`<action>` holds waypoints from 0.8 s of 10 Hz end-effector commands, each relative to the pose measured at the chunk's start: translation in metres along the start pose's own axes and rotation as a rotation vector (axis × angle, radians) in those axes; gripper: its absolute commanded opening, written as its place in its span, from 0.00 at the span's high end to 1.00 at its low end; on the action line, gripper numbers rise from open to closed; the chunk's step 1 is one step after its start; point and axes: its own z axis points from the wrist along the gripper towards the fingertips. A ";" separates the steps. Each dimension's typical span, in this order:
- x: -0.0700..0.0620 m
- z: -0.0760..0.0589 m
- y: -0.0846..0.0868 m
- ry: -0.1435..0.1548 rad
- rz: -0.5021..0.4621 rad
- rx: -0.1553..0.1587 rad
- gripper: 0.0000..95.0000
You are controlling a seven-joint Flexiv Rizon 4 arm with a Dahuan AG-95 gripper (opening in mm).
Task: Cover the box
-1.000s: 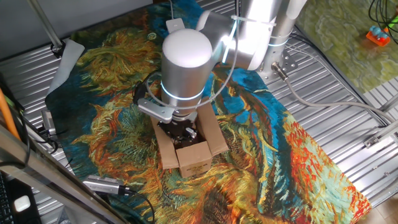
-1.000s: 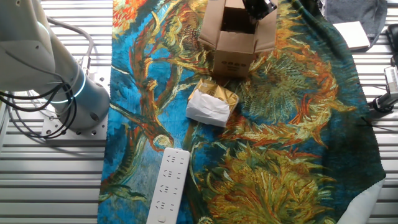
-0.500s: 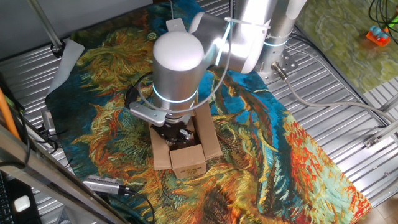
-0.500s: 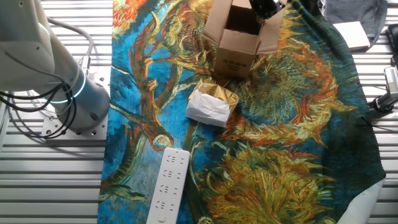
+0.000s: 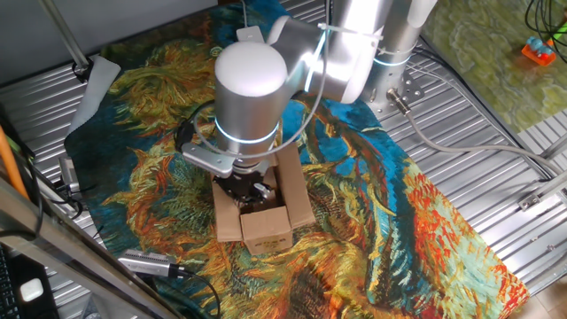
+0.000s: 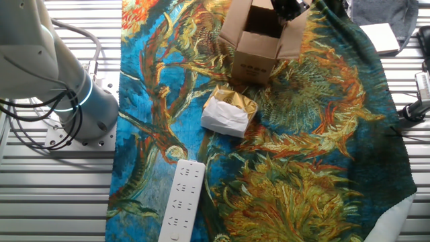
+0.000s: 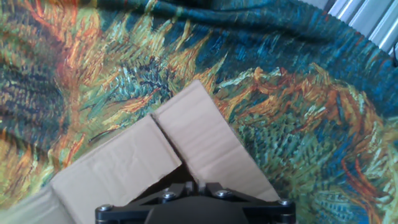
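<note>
The box is a small brown carton standing on the patterned cloth, its top open and its flaps standing up or splayed outward. My gripper hangs at the left edge of the opening, under the big silver wrist, with its black fingers dipped between the flaps. The other fixed view has the box at the top edge, with the gripper at its far right flap. In the hand view two flaps lie spread in front of the gripper, whose fingers sit close together with nothing held.
A crumpled white-and-tan paper packet lies just in front of the box. A white power strip sits nearer the cloth's edge. The arm's base stands on the slatted metal table at the left. A metal cylinder with a cable lies by the cloth.
The wrist has shifted a little to the left and forward, and the box has slid and turned slightly with it. Its flaps are splayed outward about as they were a second ago.
</note>
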 end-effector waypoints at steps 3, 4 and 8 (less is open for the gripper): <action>-0.015 0.003 -0.007 0.004 -0.020 -0.001 0.80; -0.018 0.001 -0.006 0.006 -0.016 0.000 0.80; -0.017 -0.015 -0.002 0.038 -0.014 0.002 0.80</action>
